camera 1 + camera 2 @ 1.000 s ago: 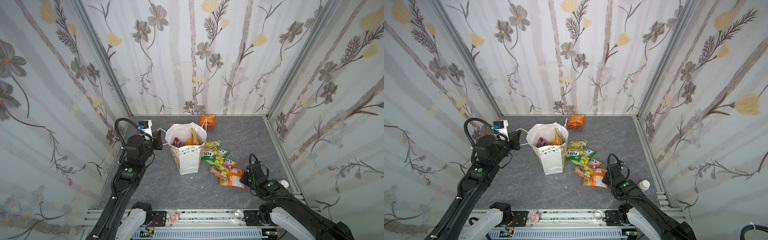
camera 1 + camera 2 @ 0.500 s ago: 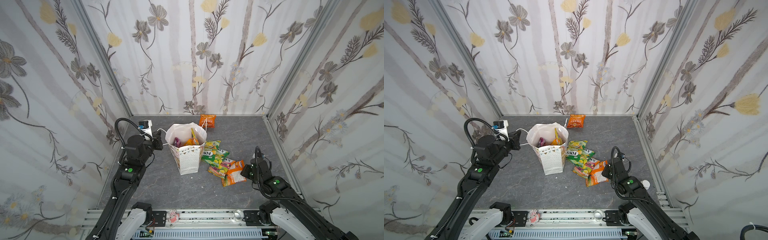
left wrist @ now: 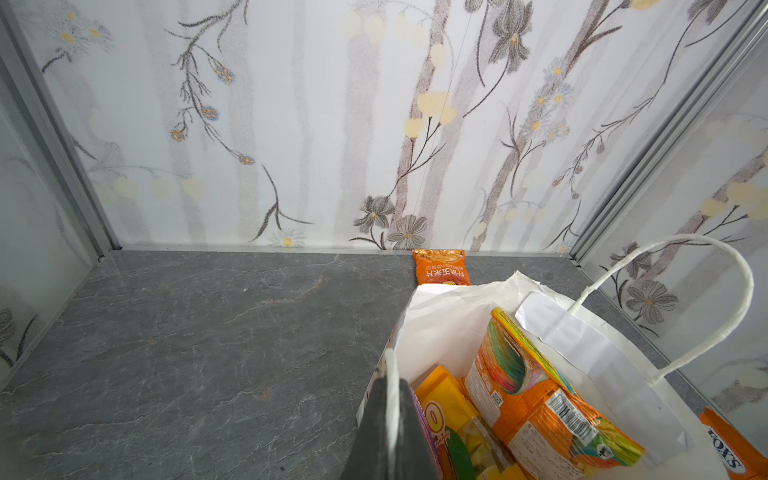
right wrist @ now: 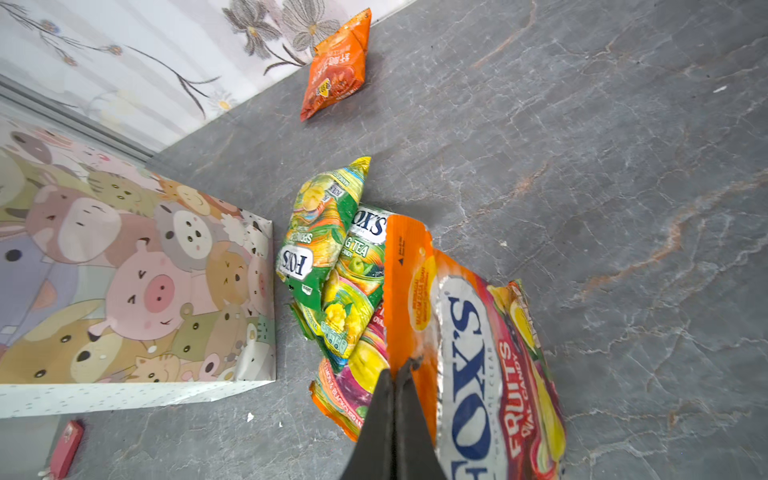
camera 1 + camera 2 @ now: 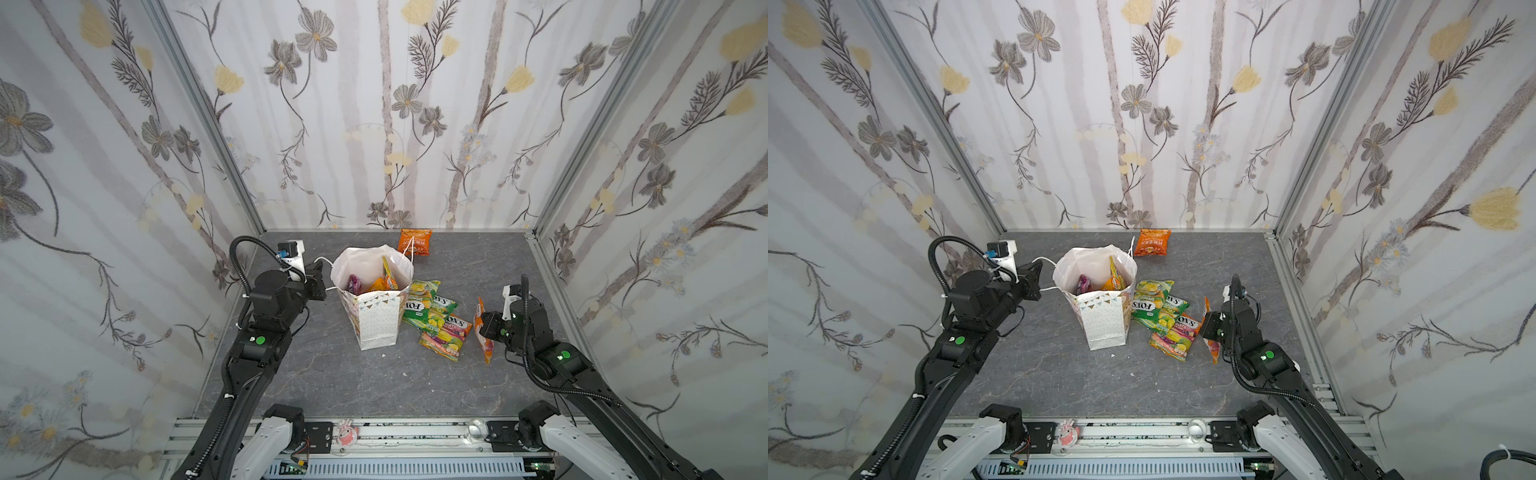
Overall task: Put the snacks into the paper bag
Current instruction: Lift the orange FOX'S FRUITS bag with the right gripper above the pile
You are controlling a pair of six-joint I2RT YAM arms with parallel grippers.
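The white paper bag (image 5: pixel 376 320) (image 5: pixel 1104 322) stands upright left of centre, several snacks (image 3: pixel 536 399) inside it. My left gripper (image 5: pixel 321 277) (image 3: pixel 392 384) is shut on the bag's white cord handle at the rim. An orange FOX'S packet (image 5: pixel 485 347) (image 4: pixel 465 353) hangs on edge above the floor, my right gripper (image 5: pixel 484 326) (image 4: pixel 397 374) shut on its edge, right of the bag. A pile of green-yellow FOX'S packets (image 5: pixel 432 320) (image 4: pixel 324 249) lies beside the bag. One orange packet (image 5: pixel 414 242) (image 5: pixel 1152 242) lies by the back wall.
Floral walls close in the grey floor on three sides. A pink figure (image 5: pixel 347 432) sits on the front rail.
My right gripper has lifted the orange FOX'S packet off the front of the pile and carried it up and to the right; it now hangs on edge. The left arm has not moved.
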